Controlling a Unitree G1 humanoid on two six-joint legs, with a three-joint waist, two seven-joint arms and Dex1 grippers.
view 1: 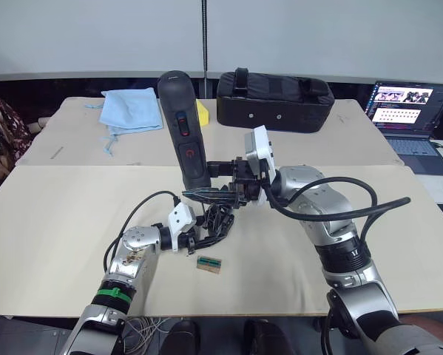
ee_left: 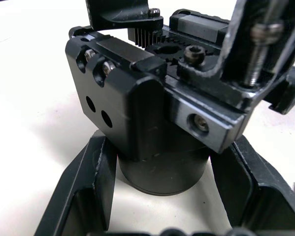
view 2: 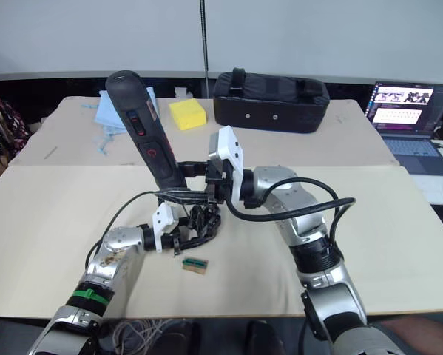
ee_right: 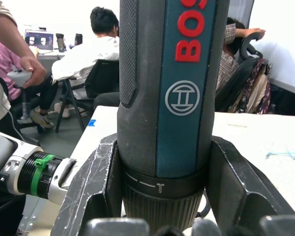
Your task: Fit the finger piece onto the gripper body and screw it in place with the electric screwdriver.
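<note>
Low at centre frame, the left claw (view 1: 205, 231) clamps the gripper body (ee_left: 152, 113); the right claw (view 1: 220, 194) clamps the tilted electric screwdriver (view 1: 186, 129). Its bit may slip off the screw.

We see an evenly lit room; the beige table (view 1: 58, 244) is bright with no hard glare. Soft shadows lie close under the arms and beside the gripper body (ee_left: 152, 123), so the light seems diffuse and from above. In the left wrist view the body is sharp at its middle, while the near fingers (ee_left: 88, 191) blur at the lower edge. In the right wrist view the screwdriver (ee_right: 172, 98) is crisp, its sheen mild; the people behind are soft. The laptop screen (view 1: 402, 103) glows. Straight edges bend little at the frame borders.
</note>
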